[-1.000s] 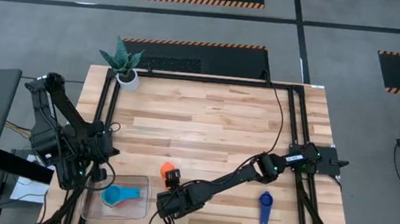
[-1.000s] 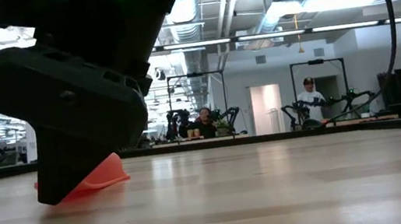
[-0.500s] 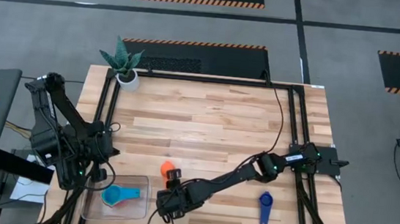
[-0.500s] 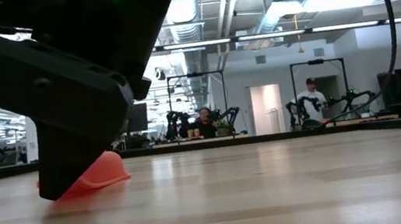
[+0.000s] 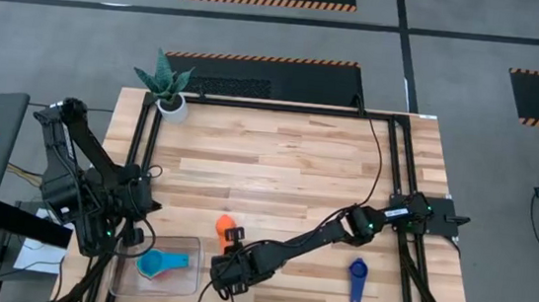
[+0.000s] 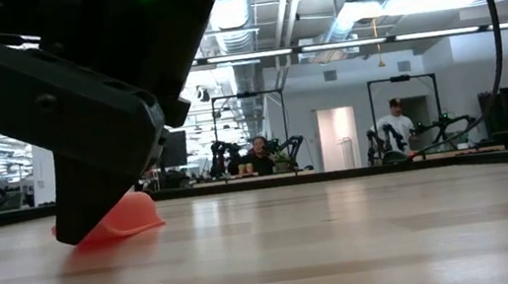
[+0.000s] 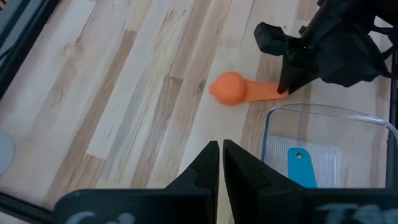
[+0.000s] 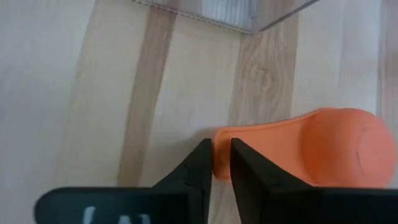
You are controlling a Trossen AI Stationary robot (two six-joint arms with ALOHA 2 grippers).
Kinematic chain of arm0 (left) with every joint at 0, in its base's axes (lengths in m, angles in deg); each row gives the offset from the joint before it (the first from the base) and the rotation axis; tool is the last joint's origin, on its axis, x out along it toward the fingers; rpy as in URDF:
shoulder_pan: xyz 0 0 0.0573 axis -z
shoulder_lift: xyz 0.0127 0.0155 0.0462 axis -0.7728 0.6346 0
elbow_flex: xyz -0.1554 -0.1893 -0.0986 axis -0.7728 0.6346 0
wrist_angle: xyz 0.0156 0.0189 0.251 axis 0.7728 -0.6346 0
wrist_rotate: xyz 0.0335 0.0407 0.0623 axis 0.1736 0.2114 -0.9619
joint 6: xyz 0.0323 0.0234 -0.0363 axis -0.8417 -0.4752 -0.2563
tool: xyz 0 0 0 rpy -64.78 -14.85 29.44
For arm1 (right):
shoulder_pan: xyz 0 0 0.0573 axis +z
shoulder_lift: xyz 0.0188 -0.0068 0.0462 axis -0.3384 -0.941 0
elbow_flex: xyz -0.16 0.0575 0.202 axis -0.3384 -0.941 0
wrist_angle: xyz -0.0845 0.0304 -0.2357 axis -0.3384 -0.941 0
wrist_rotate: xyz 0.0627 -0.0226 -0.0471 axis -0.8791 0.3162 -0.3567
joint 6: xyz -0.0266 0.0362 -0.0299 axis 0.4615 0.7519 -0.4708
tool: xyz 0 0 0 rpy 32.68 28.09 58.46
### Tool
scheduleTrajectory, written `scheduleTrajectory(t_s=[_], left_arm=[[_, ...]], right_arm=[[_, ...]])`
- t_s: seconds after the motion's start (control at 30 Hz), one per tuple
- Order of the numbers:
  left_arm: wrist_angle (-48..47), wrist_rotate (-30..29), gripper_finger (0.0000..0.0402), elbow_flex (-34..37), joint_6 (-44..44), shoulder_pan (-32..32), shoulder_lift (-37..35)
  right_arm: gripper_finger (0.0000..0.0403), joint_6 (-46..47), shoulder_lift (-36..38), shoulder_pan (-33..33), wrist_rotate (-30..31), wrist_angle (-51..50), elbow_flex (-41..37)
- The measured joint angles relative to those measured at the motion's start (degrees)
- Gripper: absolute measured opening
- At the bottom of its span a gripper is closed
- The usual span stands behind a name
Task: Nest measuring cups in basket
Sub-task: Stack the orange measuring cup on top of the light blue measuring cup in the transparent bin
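A red-orange measuring cup (image 5: 224, 225) lies upside down on the wood table, just right of the clear basket (image 5: 182, 283). Its flat handle points toward my right gripper (image 8: 221, 163). That gripper reaches in low from the right and its fingers have closed in on the handle's free end. In the basket lie a light blue cup (image 5: 151, 264) and a blue handle (image 7: 300, 167). A dark blue cup (image 5: 356, 278) lies near the front right. My left gripper (image 7: 221, 152) hovers shut above the table, behind the basket. My right gripper has the free end of the red-orange cup's handle (image 8: 222, 135) between its two fingertips. The fingers slant down from above and from the table's near right. One fingertip stands just past the handle's end and the other over the handle. The cup rests on its rim on the table.
A white plant pot (image 5: 170, 102) stands at the far left corner. Black frame rails run along the table's left, far and right edges. People stand in the room far behind the table. Bare wood lies between the cups and the far edge.
My right gripper has closed further at the red-orange cup's handle. The cup has stayed on the table where it was.
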Motion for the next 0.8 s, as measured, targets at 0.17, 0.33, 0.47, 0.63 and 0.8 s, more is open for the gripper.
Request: scheduleTrajectory(t_s=[0.17,0.33,0.47,0.63,0.8], left_arm=[[0.0,0.0,0.0011,0.0,0.0,0.0,0.0],[0.0,0.0,0.0011,0.0,0.0,0.0,0.0],[0.0,0.0,0.0011,0.0,0.0,0.0,0.0],[0.0,0.1,0.0011,0.0,0.3,0.0,0.0],[0.0,0.1,0.0011,0.0,0.3,0.0,0.0]], right_arm=[[0.0054,0.0,0.0,-0.1,0.1,0.0,0.0],[0.0032,-0.2,0.0,-0.1,1.0,0.0,0.0],[0.002,-0.2,0.0,0.0,3.5,-0.1,0.0],[0.002,-0.1,0.2,-0.1,7.9,-2.9,1.3],[0.0011,-0.2,1.8,-0.1,13.4,-4.8,1.3]])
